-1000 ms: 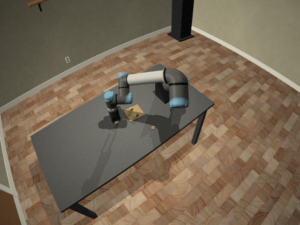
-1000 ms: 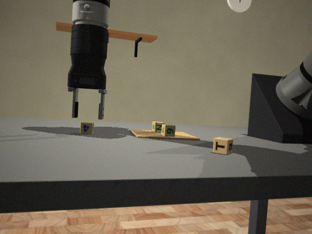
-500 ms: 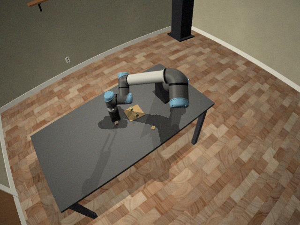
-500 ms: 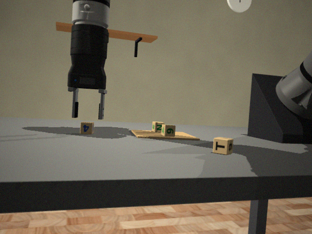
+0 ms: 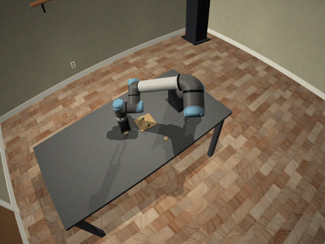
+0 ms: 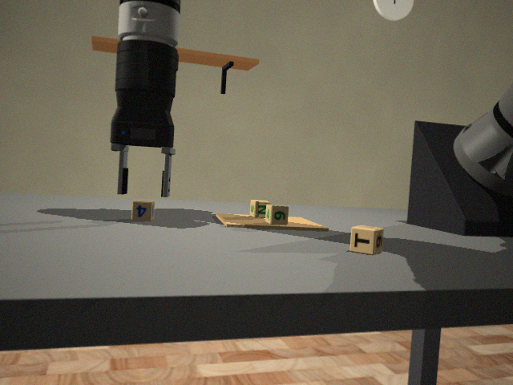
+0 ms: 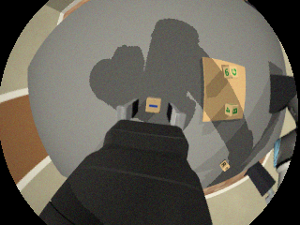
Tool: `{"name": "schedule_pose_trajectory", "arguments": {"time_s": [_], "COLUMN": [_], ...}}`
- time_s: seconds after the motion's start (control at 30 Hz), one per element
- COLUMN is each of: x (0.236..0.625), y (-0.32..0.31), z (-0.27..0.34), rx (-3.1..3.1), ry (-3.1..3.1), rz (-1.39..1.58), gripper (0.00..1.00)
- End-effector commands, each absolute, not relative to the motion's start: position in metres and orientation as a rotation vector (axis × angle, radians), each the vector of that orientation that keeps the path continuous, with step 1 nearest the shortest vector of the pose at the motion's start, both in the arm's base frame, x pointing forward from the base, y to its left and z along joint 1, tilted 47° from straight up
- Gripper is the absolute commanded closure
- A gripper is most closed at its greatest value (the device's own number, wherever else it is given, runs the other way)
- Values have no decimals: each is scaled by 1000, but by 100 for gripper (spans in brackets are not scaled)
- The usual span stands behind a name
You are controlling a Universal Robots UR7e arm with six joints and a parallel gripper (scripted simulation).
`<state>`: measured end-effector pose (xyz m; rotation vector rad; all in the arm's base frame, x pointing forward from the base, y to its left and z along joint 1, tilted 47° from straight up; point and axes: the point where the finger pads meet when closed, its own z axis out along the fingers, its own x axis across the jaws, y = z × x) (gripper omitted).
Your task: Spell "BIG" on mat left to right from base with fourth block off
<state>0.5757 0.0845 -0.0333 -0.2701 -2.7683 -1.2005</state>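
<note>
Exterior view: claw wide apart, empty — orange wall shelf behind; dark pedestal right.

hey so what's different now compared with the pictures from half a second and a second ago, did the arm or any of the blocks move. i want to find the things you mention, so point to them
Nothing visibly changed. The gripper (image 6: 143, 194) (image 7: 153, 107) is open above the block with the blue marks (image 6: 143, 210) (image 7: 153, 105), two blocks sit on the mat (image 5: 141, 128) (image 6: 309, 224) (image 7: 213, 100), and the block with the black T (image 5: 165, 138) (image 6: 361, 240) is off it, all as before.
</note>
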Motion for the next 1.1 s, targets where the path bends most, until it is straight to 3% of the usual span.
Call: {"name": "schedule_pose_trajectory", "arguments": {"time_s": [0.0, 1.07], "x": [573, 574], "y": [91, 108], "z": [-39, -55], "rx": [-271, -270], "ry": [-2762, -2766], "rz": [-1202, -1201], "gripper": [0, 0]}}
